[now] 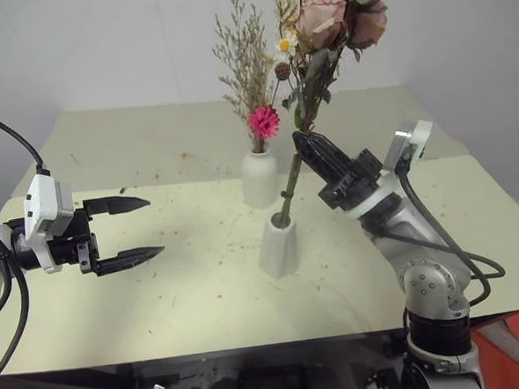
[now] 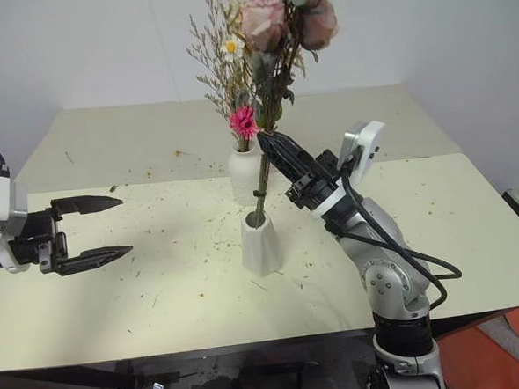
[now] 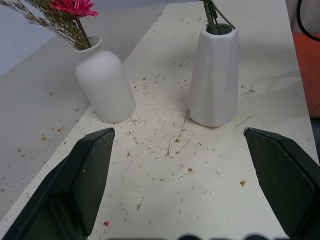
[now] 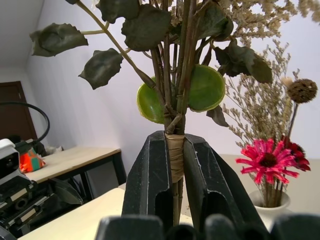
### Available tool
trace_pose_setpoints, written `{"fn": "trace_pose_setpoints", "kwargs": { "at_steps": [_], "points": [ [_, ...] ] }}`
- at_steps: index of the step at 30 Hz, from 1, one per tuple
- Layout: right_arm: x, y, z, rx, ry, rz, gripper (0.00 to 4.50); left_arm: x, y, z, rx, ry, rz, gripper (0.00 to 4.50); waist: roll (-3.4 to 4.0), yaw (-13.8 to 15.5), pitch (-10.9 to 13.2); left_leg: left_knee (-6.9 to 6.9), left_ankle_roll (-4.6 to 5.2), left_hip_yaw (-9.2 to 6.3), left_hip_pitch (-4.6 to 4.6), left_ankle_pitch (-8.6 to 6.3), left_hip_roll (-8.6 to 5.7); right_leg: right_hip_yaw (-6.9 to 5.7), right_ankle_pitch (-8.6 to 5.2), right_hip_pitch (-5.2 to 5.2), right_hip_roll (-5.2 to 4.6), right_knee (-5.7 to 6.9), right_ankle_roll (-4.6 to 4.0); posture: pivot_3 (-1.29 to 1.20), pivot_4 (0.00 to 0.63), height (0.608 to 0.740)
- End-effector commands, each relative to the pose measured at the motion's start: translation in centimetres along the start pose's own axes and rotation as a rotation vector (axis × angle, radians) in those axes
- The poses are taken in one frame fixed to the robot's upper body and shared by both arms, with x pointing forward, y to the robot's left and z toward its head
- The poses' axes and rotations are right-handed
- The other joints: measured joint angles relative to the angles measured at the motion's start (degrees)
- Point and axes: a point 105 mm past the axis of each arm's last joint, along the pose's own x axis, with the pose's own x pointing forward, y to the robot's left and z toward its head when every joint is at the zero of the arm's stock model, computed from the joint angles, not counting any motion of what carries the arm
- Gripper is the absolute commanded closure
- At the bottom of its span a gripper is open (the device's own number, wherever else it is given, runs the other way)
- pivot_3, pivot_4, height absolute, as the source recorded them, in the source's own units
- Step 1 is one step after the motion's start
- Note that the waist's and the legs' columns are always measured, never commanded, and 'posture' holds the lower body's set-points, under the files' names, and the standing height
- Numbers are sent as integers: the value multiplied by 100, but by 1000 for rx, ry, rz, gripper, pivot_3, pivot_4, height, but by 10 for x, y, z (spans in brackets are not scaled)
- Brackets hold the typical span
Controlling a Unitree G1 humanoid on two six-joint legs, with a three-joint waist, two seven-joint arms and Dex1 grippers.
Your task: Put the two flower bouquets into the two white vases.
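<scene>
Table room: wide bare table between the left gripper, jaws spread and holding nothing, and the tapered vase.
Rose bunch: right gripper clenched on its wrapped stem, stem end inside the tapered vase's mouth.
Grass bunch: standing in the rounded vase behind.
Cut off: rose tops run past the head view's upper edge.
Right wrist view: the tan wrap squeezed between the fingers.

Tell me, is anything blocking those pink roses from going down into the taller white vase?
Nothing visible blocks them. The rose bunch is clamped in the right gripper, and its stem end already sits inside the open mouth of the tapered vase. The dried-grass bunch stands in the rounded vase just behind, apart from that mouth.
</scene>
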Motion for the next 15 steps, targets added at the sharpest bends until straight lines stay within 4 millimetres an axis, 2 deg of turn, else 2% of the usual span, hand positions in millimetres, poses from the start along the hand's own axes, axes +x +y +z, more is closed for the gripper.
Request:
{"fn": "trace_pose_setpoints", "kwargs": {
  "at_steps": [1,9,15],
  "points": [
    [5,2,7,-11,-25,15,4315,-1,2,11,43,-24,10,0,0,-3,0,0,0,0,0,0,1,0,0,0,1,0,-1,0,150,740],
    [11,-3,14,-24,-20,20,4315,0,2,9,44,-26,8,0,0,2,0,-2,0,0,-2,0,2,0,0,-2,3,-1,-4,0,150,740],
    [13,3,20,-34,-3,53,4315,0,2,8,46,-29,9,0,0,3,0,-2,0,0,-1,0,2,0,1,-2,3,0,-5,0,150,740]
  ]
}}
